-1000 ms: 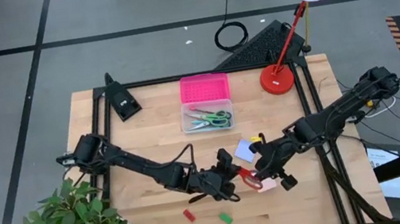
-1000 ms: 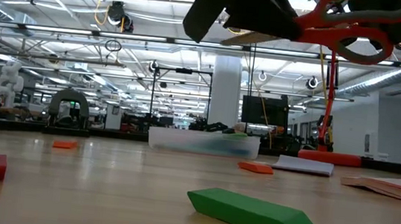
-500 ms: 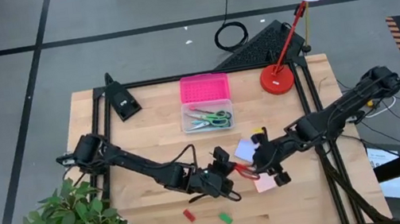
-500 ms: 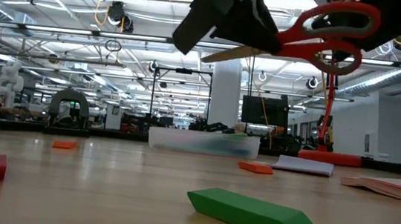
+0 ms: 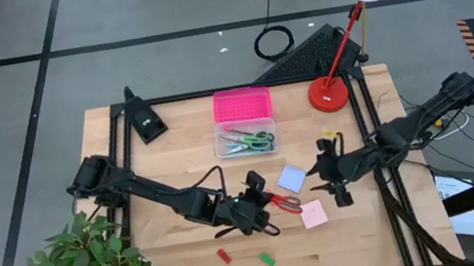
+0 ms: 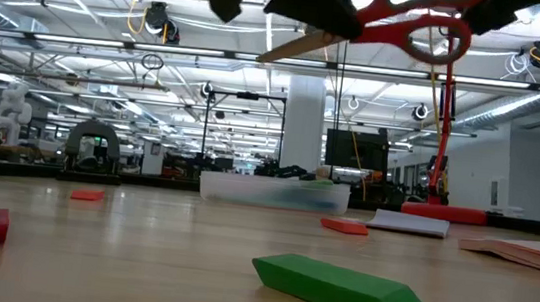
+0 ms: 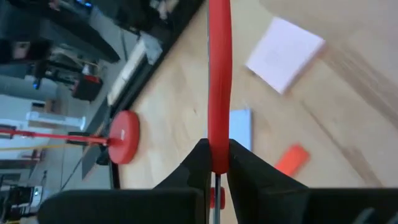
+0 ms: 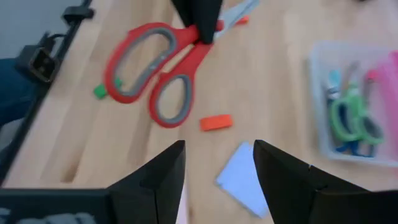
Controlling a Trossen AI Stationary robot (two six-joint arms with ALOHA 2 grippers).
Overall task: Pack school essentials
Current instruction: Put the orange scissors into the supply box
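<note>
Clearly my main worry was the grip: the left claw [image 5: 262,207] pinched the red scissors [image 5: 285,205] only near the pivot, edge-on between its fingers [image 7: 198,163] in the left wrist view, and held them well above the counter [image 5: 173,153]. With the heavy handles hanging out to 1 side, I judged the scissors could swivel or slide free on the way to the clear box [image 5: 246,140], and the blades might catch its rim on the way in. The right claw [image 5: 337,174] hung spread and empty just beside the blue notepad [image 5: 291,179], near enough that a careless left-arm swing could brush it. The box sat near the far edge of the counter with its pink lid [image 5: 241,105] lying behind it; inside I saw 2 pairs of scissors, green-handled [image 8: 344,118] and blue-handled, though I could not tell what else it held. The pink notepad [image 5: 313,214], the red eraser [image 5: 224,255] and green eraser [image 5: 267,259] lay unpacked on the counter.
</note>
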